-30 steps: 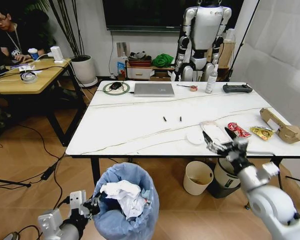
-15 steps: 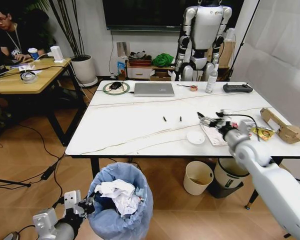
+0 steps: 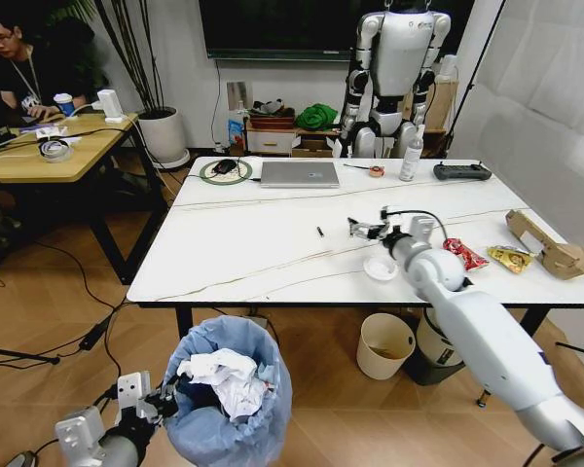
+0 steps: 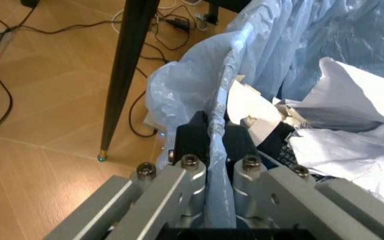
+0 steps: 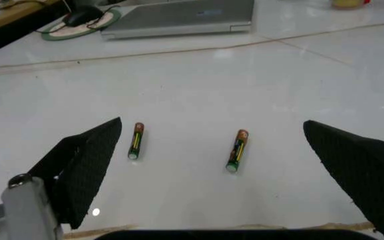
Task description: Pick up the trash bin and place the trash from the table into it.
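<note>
Left tool (image 4: 215, 142) sits at lower left of the head view, fingers together, clamped on the bag-lined rim of the trash bin (image 3: 224, 394). Bin held below the near edge of the surface (image 3: 253, 243), lower centre-left of frame. Crumpled white tissues (image 3: 219, 379) already lie inside it.

Right tool (image 3: 365, 230) is out over the middle of the surface, centre-right of frame, fingers spread wide apart and holding nothing. In the right wrist view two small batteries lie between the spread fingers: left battery (image 5: 135, 141) and right battery (image 5: 236, 150), flat on the top, not touched.

Still on the surface: white lid (image 3: 380, 268) just beside the right arm, red wrapper (image 3: 463, 253) and yellow wrapper (image 3: 511, 258) toward the right, brown paper bag (image 3: 555, 251) at the far right edge. Laptop (image 3: 300, 174) at the back is not litter.

Judgement: bin pickup done, part of the litter binned; several pieces remain, so the task looks roughly mid-way.
</note>
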Available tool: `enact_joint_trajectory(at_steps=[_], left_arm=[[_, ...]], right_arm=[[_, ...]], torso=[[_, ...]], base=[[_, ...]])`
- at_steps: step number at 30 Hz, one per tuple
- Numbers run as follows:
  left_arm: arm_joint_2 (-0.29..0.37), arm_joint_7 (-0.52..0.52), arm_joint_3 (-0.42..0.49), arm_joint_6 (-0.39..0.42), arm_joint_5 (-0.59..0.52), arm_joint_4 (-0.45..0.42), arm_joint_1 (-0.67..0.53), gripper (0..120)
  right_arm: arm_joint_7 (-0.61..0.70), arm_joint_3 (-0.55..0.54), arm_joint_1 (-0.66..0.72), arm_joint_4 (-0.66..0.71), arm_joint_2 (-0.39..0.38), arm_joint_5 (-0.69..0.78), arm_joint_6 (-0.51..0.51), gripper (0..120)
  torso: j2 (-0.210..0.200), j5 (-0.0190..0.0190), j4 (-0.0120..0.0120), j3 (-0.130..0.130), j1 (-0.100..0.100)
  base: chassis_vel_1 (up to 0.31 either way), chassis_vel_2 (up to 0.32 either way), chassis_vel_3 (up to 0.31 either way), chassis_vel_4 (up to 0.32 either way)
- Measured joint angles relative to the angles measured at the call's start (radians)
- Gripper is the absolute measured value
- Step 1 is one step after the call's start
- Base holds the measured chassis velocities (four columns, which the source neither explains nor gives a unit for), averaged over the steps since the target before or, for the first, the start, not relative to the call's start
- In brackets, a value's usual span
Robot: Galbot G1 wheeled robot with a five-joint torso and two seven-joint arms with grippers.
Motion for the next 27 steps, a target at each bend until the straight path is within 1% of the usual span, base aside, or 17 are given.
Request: enact_joint_trajectory(at_steps=[4,10,17,25,27], left_arm=[[-0.004,0.000,0.000,0.000,0.000,0.001,-0.002,0],[-0.008,-0.001,-0.002,0.001,0.000,0.003,-0.005,0],[-0.014,-0.001,-0.003,0.001,0.000,0.003,-0.006,0],[-0.015,-0.001,-0.005,0.001,0.000,0.003,-0.008,0],[-0.015,-0.001,-0.005,0.001,0.000,0.003,-0.009,0]], right_arm=[[-0.003,-0.008,0.016,-0.047,0.035,-0.045,-0.005,100],[-0.021,-0.014,0.038,-0.106,0.066,-0.091,-0.004,100],[-0.034,-0.022,0.053,-0.157,0.085,-0.113,0.001,97],[-0.046,-0.021,0.057,-0.187,0.086,-0.125,0.007,97],[-0.050,-0.018,0.057,-0.191,0.084,-0.125,0.008,94]], torso=[[0.000,0.0001,-0.0002,0.000,0.000],[0.000,0.0001,-0.0001,0.000,0.000],[0.000,0.0001,-0.0002,0.000,0.000],[0.000,0.0001,-0.0002,0.000,0.000],[0.000,0.0001,-0.0001,0.000,0.000]], base=[[0.000,0.000,0.000,0.000],[0.000,0.000,0.000,0.000],[0.000,0.000,0.000,0.000],[0.000,0.000,0.000,0.000],[0.000,0.000,0.000,0.000]])
